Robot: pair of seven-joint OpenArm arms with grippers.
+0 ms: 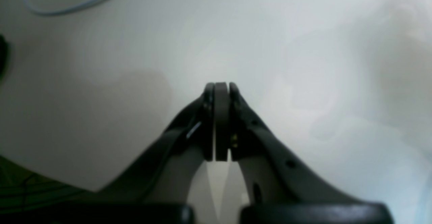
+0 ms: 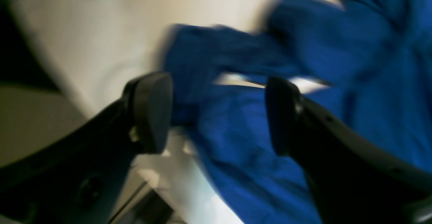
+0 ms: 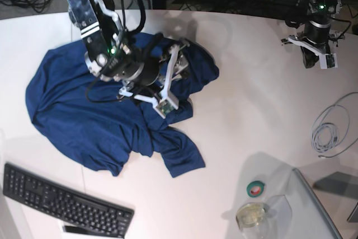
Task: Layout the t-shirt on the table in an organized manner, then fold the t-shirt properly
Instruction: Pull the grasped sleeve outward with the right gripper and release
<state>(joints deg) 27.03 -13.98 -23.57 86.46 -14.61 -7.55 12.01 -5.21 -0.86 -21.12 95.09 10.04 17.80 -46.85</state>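
The t-shirt (image 3: 95, 110) is seen lying crumpled on the table (image 3: 246, 104), spread over its left half in the base view, w/ folds bunched at centre. The right gripper (image 2: 219, 112) is held over the bunched fabric, jaws spread wide apart, blue cloth visible between them but not pinched. The left gripper (image 1: 221, 116) is kept well apart from the shirt above bare tabletop, pads pressed together on nothing. A keyboard (image 3: 64, 200) is seen near the shirt's lower edge; a cable (image 3: 330, 130) is coiled at the opposite side.

Bright even light overhead; right wrist view blurred, soft.
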